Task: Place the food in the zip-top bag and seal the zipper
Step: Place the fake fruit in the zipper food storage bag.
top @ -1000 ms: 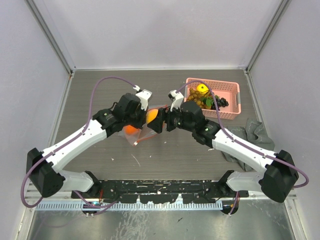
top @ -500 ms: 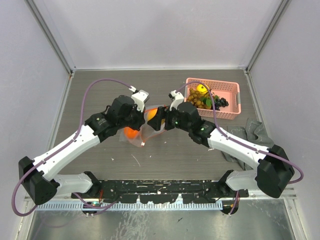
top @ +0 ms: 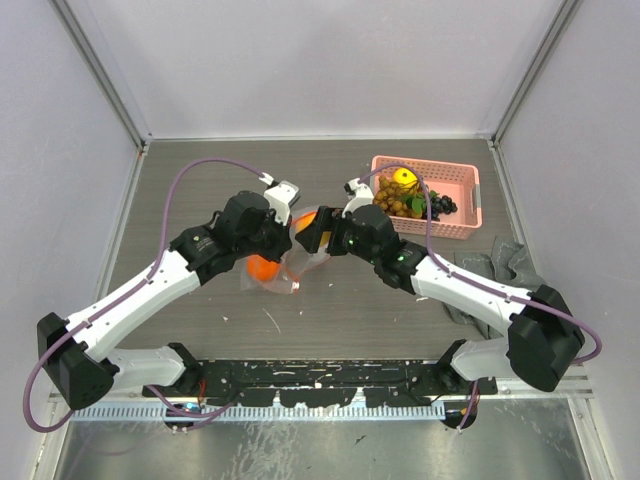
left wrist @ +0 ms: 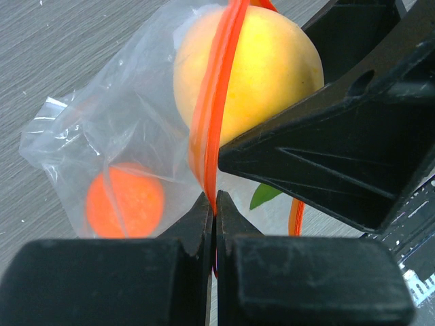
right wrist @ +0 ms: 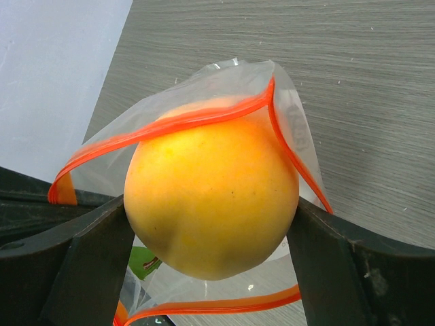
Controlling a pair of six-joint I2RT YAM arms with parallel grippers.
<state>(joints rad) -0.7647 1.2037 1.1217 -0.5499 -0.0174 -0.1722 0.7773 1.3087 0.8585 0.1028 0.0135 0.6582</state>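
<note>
My left tool (left wrist: 215, 200) is pinched shut on the thin red-orange zipper strip (left wrist: 216, 102) of the clear thin plastic bag (left wrist: 102, 129), holding one lip up so the mouth gapes. My right tool (right wrist: 212, 217), jaws wide, grips a yellow-orange round fruit (left wrist: 258, 75) at that mouth, ready to join the smaller orange round fruit (left wrist: 124, 200) at the bag's bottom.

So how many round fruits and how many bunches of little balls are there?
Round fruits: 3 (orange one inside the clear plastic bag; yellow-orange one at its mouth; yellow one in the pink lattice basket)
Bunches of small balls: 2 (brown bunch; dark purple bunch)
Total: 5
</note>
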